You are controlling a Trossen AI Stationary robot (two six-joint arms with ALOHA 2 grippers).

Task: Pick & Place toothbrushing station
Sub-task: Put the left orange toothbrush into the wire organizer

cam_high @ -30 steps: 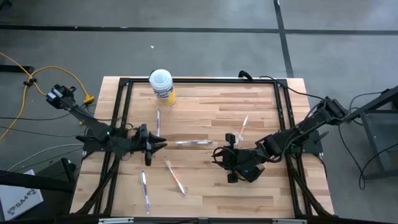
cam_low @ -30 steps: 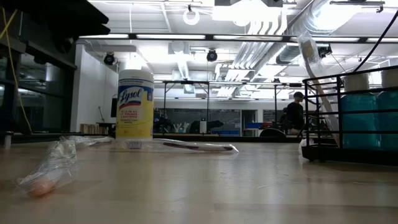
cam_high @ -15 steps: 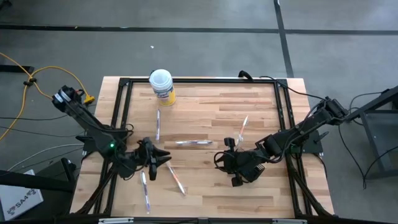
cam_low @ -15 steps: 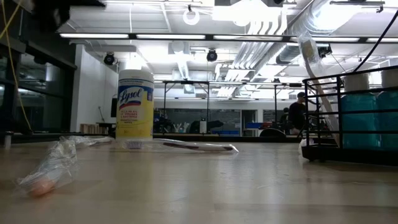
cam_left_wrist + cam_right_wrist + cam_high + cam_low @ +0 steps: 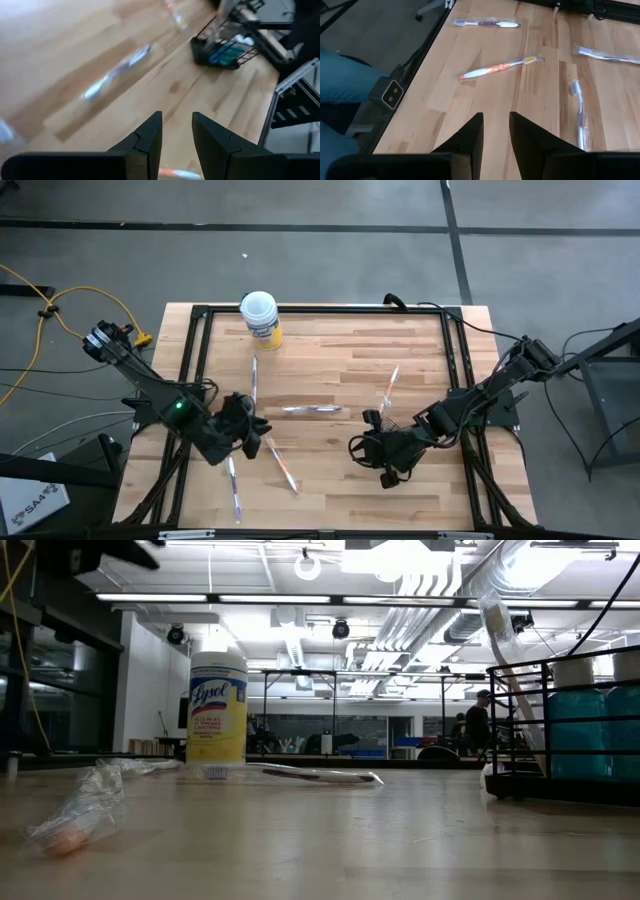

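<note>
Station not yet gripped; both pincers empty, fingers slightly apart.

High view: the toothbrushing station sits right of centre on the worktop, just above the right pincer, close against that arm. The left pincer hovers at lower left over a wrapped toothbrush, well apart. Right arm judged far nearer. The station's long axis cannot be made out.

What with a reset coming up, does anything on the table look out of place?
Yes: several wrapped toothbrushes lie scattered across the table, each pointing a different way, none lined up. The canister at the far edge stands upright; nothing looks spilled.
</note>
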